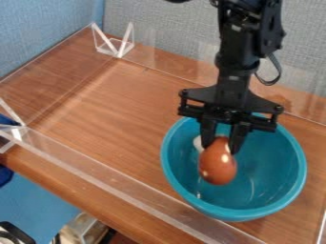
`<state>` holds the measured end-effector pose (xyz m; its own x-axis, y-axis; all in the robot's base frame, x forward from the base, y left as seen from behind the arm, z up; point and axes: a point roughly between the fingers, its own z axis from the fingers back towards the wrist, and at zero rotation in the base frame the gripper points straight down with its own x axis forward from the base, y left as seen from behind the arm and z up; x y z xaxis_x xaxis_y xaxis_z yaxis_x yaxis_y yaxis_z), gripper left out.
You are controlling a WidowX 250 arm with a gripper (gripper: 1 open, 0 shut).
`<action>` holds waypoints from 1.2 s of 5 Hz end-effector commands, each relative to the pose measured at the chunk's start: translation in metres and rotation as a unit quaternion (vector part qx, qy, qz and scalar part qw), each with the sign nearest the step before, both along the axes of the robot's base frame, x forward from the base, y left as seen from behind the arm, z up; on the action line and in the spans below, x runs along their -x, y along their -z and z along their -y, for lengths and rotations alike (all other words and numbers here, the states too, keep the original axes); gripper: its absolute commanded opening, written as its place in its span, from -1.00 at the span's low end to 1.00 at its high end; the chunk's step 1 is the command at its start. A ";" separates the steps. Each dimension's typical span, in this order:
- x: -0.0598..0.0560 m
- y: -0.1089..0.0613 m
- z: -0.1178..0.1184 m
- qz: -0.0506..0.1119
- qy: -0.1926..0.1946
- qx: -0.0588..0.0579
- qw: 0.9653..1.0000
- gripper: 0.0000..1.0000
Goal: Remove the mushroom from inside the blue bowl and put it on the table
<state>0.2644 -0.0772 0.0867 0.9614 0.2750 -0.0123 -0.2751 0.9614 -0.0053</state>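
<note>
The blue bowl [277,183] sits at the right front of the table [114,105]. Over its middle my black gripper [220,145] points straight down, shut on the mushroom [218,165]. The orange-brown cap hangs below the fingertips, inside the bowl's rim and a little above its floor. The stem shows to the left of the fingers.
Low clear acrylic walls edge the tabletop; one runs along the front [114,181] just below the bowl. A clear triangular bracket [117,42] stands at the back left corner. Bare wood lies to the left of the bowl.
</note>
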 end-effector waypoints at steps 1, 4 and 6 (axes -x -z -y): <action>-0.009 -0.023 -0.003 0.042 -0.008 0.009 0.999 -1.00; -0.009 -0.023 -0.006 0.042 -0.016 0.005 0.999 -1.00; -0.009 -0.024 -0.009 0.042 -0.021 0.001 0.999 -1.00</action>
<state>0.2656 -0.0717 0.0900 0.9532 0.3023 0.0017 -0.3023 0.9532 0.0054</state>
